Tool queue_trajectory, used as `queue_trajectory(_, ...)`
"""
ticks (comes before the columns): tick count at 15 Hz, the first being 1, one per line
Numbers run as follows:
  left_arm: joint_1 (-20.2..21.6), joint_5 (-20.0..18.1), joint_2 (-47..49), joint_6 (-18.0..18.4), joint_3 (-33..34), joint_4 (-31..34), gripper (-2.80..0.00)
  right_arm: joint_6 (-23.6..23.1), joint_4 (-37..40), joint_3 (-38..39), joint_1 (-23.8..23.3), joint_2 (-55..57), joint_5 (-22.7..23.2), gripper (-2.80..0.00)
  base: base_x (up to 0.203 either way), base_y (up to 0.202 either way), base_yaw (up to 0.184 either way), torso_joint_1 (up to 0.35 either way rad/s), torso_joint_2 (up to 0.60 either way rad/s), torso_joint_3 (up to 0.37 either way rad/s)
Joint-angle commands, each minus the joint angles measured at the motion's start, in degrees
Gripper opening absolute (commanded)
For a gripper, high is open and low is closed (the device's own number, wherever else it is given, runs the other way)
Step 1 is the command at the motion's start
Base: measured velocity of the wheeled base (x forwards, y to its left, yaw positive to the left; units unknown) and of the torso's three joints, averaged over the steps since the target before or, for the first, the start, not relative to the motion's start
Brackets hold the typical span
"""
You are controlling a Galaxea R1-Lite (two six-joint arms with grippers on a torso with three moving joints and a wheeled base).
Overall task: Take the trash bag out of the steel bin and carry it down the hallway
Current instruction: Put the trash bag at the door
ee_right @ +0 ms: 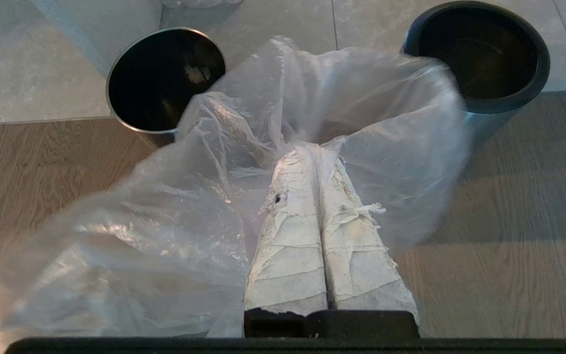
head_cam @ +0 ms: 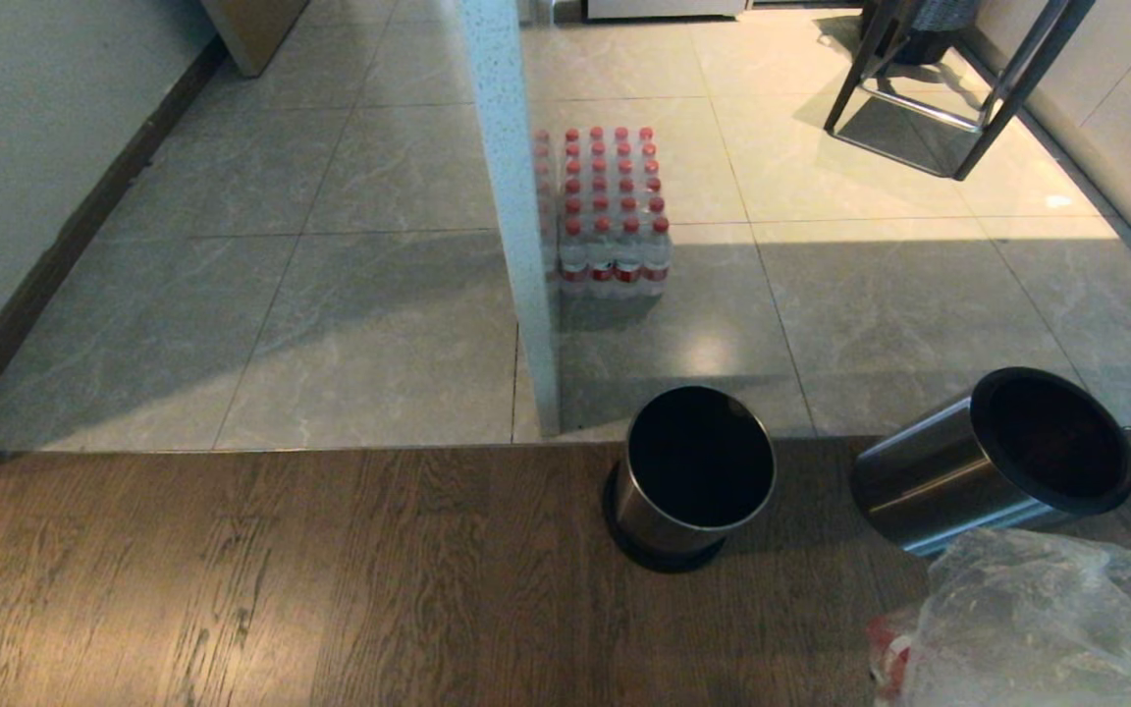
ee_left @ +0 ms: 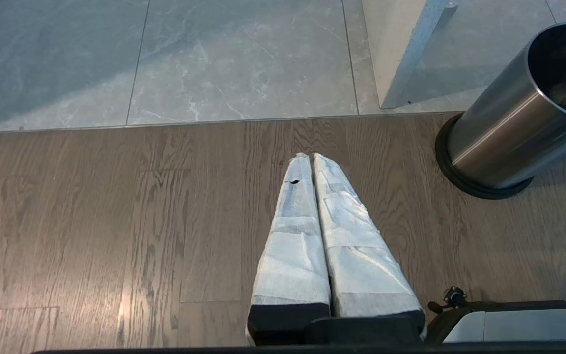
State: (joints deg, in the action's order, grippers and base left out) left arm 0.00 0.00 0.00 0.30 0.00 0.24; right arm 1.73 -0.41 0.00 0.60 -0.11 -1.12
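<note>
The trash bag (head_cam: 1037, 619) is only partly visible in the head view, cut off at the near right corner, and a red-and-white scrap inside it at its left edge is too blurred to identify. In the right wrist view the clear film billows around the right gripper (ee_right: 318, 150), whose taped fingers (ee_right: 293, 236) are pressed together on a gathered fold of the bag, so the bag hangs from them above the wood-plank floor (head_cam: 281, 579). The film covers part of both bins behind it.

The steel bin (head_cam: 993, 462) with the wide black rim stands to the right, just beyond the bag, its inside dark and hard to read. A second steel bin (head_cam: 691, 476), with no rim ring, stands to its left on a black base at the edge of the planks.

The left gripper (ee_left: 311, 157) hangs over bare planks on the left, its wrapped fingers closed together on nothing.

Farther off, a pale speckled post (head_cam: 516, 216) rises from the grey tiles of the hallway (head_cam: 330, 295) and hides the left edge of a shrink-wrapped pack of red-capped bottles (head_cam: 610, 211). A black-framed stool (head_cam: 958, 88) at far right is cut off above.
</note>
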Motion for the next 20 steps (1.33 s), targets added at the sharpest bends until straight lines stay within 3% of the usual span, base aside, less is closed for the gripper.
queue_trajectory(1,0.00,0.00,0.00,0.05,0.00,0.02,-2.80,0.03,-0.02,0.09,0.02,0.29,-0.02,-2.80,0.000,0.000,0.000,0.000,0.00,0.000)
queue_trajectory(9,0.00,0.00,-0.09,0.58,0.00,-0.07,-2.80,0.03,-0.02,0.09,0.02,0.29,-0.02,-2.80,0.000,0.000,0.000,0.001,0.00,0.012)
queue_trajectory(20,0.00,0.09,0.00,-0.39,0.00,-0.07,-2.80,0.03,-0.02,0.09,0.02,0.29,-0.02,-2.80,0.000,0.000,0.000,0.003,0.00,0.190)
